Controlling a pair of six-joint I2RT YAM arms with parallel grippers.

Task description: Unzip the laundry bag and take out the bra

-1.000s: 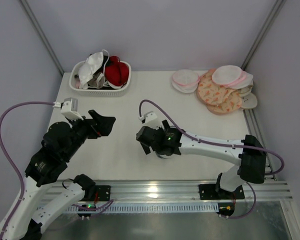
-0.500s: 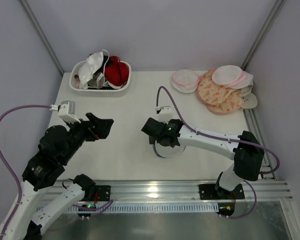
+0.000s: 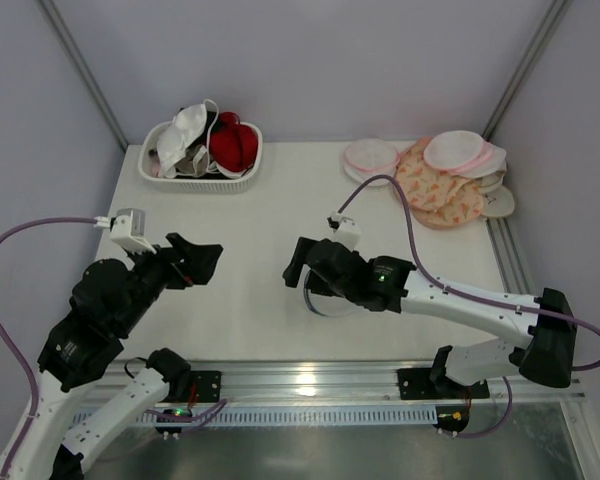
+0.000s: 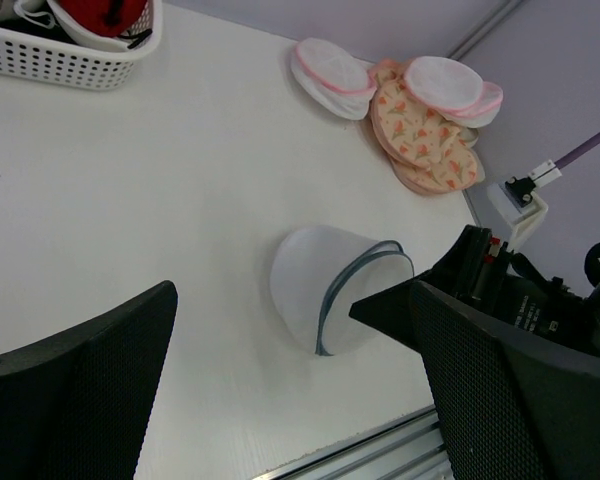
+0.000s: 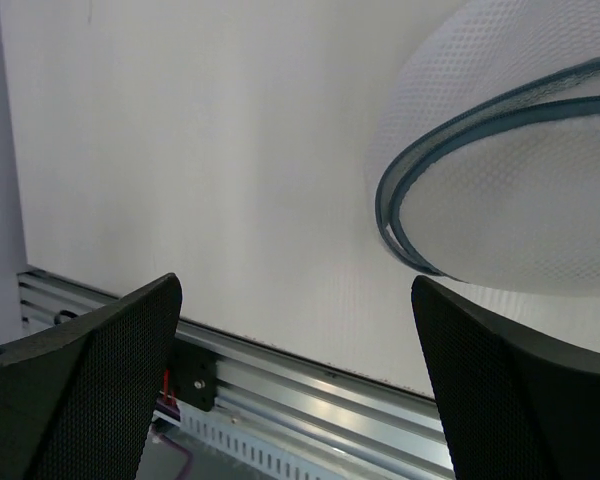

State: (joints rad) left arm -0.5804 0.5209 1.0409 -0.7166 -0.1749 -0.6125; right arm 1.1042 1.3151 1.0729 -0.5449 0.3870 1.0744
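The laundry bag (image 4: 315,285) lies on the white table near the front, a translucent mesh disc with a dark grey zipper rim. The rim gapes toward the right, and nothing shows inside. In the top view the laundry bag (image 3: 325,300) is mostly hidden under the right arm. My right gripper (image 3: 298,268) hangs open just left of the bag, with the bag (image 5: 510,170) at the upper right of its view. My left gripper (image 3: 202,260) is open and empty, well to the left. A white bra (image 3: 185,130) lies in the basket (image 3: 205,183) at the back left.
The basket also holds a red garment (image 3: 232,146) and a greyish one. Pink-rimmed white pouches (image 3: 370,158) and peach patterned pouches (image 3: 435,190) are piled at the back right. A metal rail (image 3: 310,380) runs along the near table edge.
The right arm has swung its elbow out to the right and risen, uncovering part of the bag. The left arm has drawn back slightly toward the near left. Both grippers stayed open.
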